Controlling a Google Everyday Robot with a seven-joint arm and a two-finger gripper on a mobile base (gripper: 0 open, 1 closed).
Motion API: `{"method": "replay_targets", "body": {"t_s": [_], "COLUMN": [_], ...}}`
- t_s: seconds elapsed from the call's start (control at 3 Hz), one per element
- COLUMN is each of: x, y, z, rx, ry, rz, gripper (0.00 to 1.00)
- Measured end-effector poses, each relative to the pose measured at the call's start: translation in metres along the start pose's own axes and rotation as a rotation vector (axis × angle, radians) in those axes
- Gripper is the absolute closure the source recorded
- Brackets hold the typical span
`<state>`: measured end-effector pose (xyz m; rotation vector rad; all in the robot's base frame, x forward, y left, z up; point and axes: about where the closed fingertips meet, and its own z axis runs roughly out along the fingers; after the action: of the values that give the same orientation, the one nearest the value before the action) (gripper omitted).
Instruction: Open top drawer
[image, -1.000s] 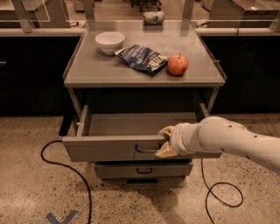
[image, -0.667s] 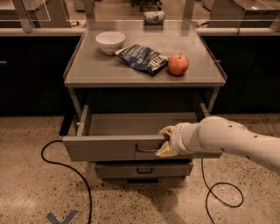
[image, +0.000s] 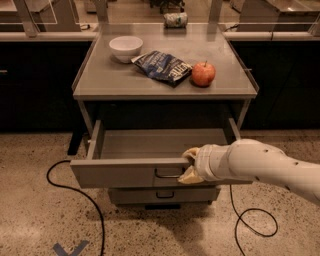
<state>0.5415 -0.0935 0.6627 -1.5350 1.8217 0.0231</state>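
The top drawer (image: 125, 172) is a wide shallow grey metal drawer under the grey tabletop (image: 165, 82). It stands pulled far out and its inside looks bare. Its small dark wire handle (image: 167, 174) sits at the centre of the front panel. My gripper (image: 189, 165) comes in from the right on a white arm (image: 265, 165). Its yellowish fingers (image: 190, 152) straddle the drawer front's top edge just right of the handle, one above and one below on the front face. A lower drawer front (image: 165, 195) with a similar handle shows beneath.
On the tabletop lie a white bowl (image: 125, 48), a dark chip bag (image: 164, 66), a red apple (image: 203, 74) and a can (image: 175, 19) at the back. Black cables (image: 95, 210) loop on the speckled floor at both sides. Dark counters flank the table.
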Motion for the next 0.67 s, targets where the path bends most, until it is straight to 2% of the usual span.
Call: {"method": "replay_targets", "body": {"t_s": [0.33,0.67], "x": [0.0034,0.001], "y": [0.0125,0.0113], "z": [-0.0045,-0.0076], "rx": [0.011,0.011], "ry": [-0.002,-0.002], "rz": [0.001,0.001], "gripper": [1.0,1.0]}}
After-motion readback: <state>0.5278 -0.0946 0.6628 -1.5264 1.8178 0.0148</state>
